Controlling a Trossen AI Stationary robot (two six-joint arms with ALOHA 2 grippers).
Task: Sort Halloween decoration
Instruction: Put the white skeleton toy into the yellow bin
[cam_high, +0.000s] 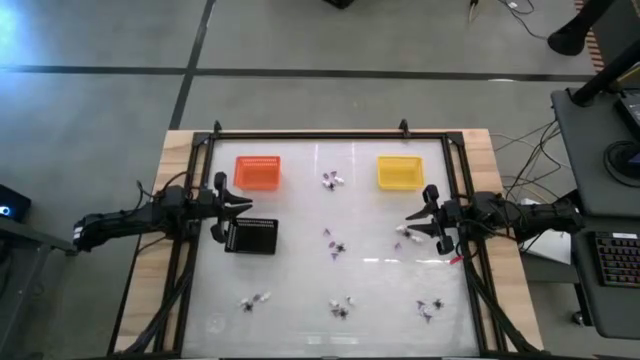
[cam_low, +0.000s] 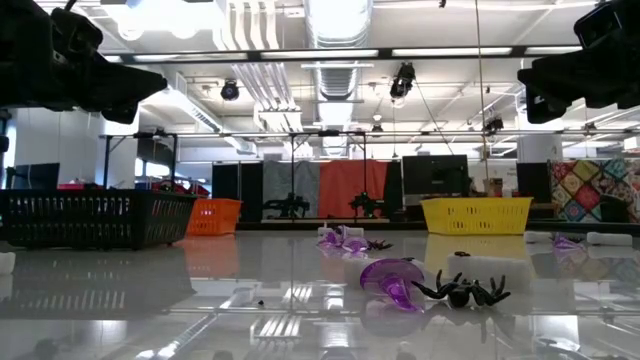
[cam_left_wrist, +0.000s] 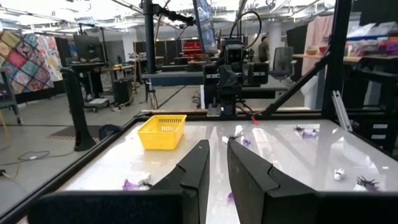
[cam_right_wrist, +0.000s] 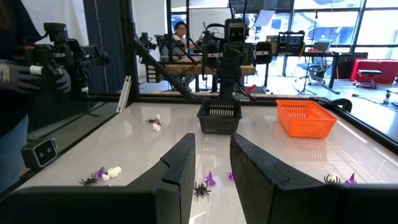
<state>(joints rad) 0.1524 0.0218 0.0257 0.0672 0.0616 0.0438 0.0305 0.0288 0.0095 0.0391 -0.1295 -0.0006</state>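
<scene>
The Halloween decoration lies in small clusters on the white table: purple and whitish pieces near the far middle, at the centre, along the near edge, and beside the right arm. In the low view a purple piece and a black spider rest on the table top. My left gripper hovers level at the table's left side, open and empty. My right gripper hovers level at the right side, also open and empty.
An orange basket stands at the far left, a yellow basket at the far right, and a black basket just below my left gripper. A black frame rims the table. A person's gloved hand shows beyond the table.
</scene>
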